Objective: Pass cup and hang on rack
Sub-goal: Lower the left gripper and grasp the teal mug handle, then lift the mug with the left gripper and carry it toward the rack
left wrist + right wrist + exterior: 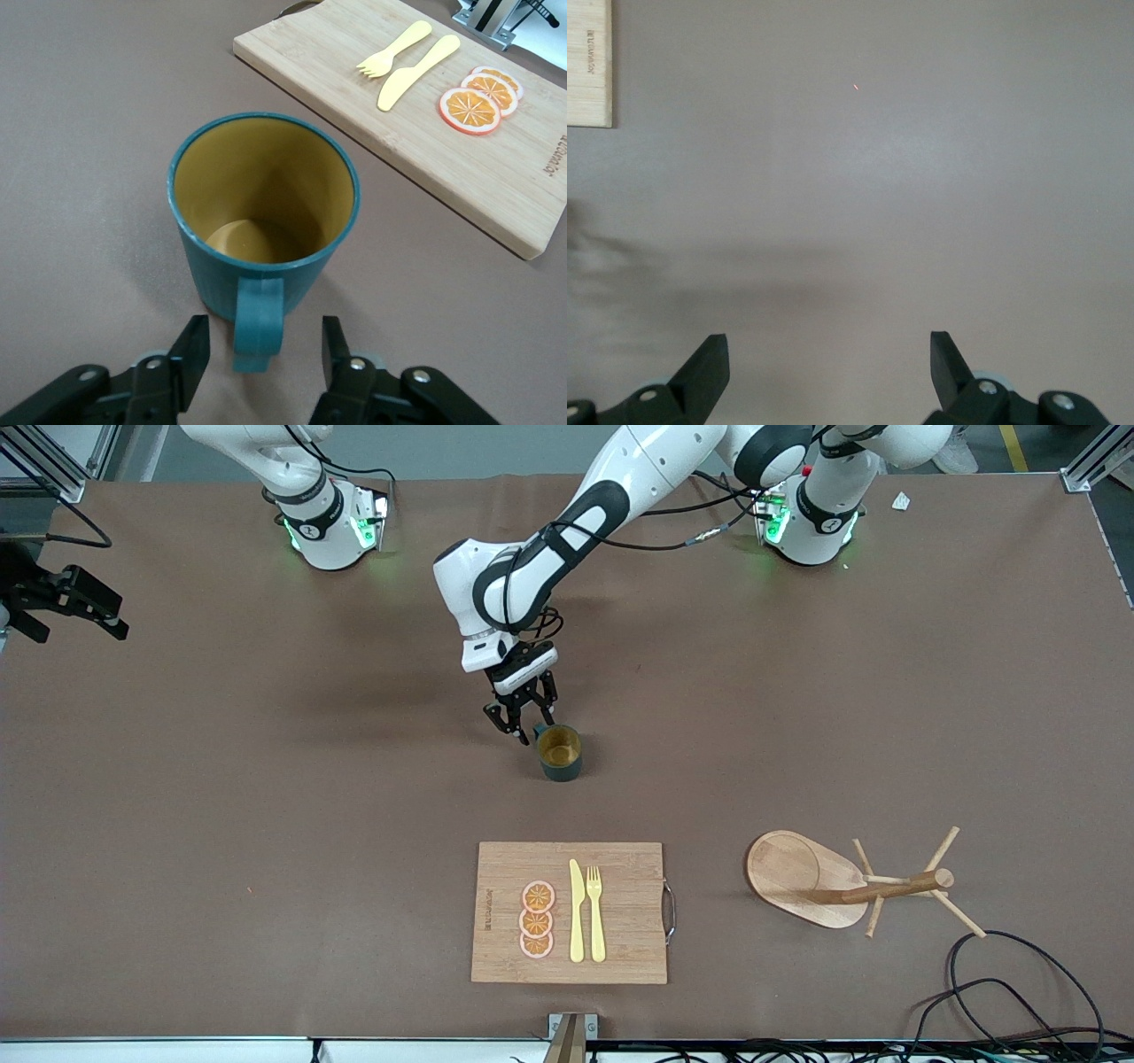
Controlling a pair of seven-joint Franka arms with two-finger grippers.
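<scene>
**What else we've got on the table**

We see a bamboo cutting board (620, 868) lying flat near the front edge, around the middle of the table. On it sit three orange slices (537, 919) in an overlapping row, and beside them a yellow plastic knife (577, 911) and fork (595, 912), side by side. A loose black cable (1019, 979) curls beside the rack.

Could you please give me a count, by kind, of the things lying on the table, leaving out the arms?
Cup: 1
Rack: 1
Cutting board: 1
Orange slices: 3
Yellow knife: 1
Yellow fork: 1
Total: 8
</scene>
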